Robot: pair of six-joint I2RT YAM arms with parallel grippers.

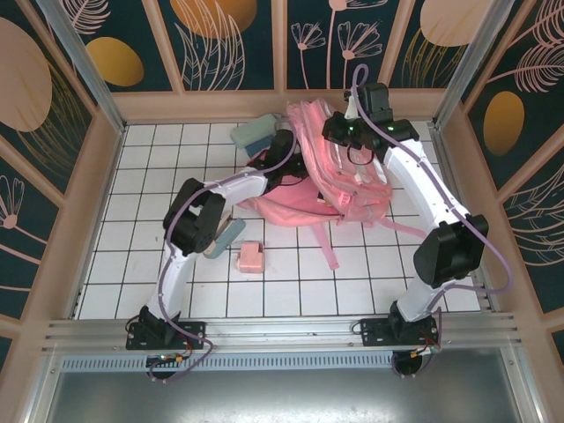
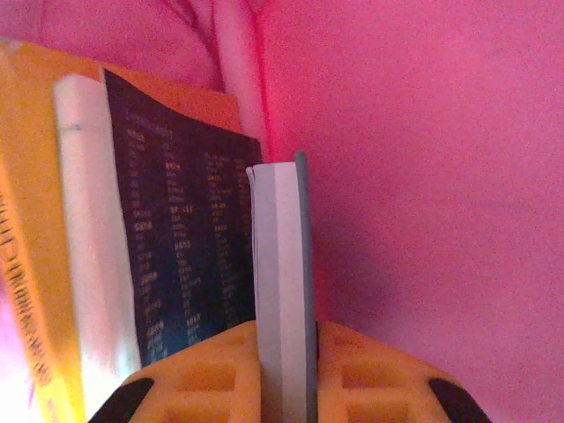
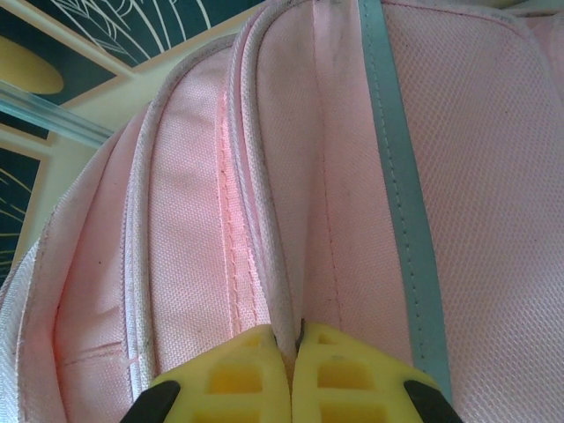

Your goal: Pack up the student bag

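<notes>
1. Your left gripper (image 2: 286,374) clamps a thin book (image 2: 280,264) inside the bag (image 1: 357,198), which lies far back on the counter (image 1: 291,295).
2. Your right gripper (image 3: 293,357) pinches the bag's fabric; a slip could close the opening on the book.

Print on the dark book cover (image 2: 185,256): too blurred to read. The yellow book (image 2: 26,220) runs off the left edge. The lower end of the thin grey book (image 2: 282,291) vanishes between the fingers of the left pincer (image 2: 286,357).
</notes>
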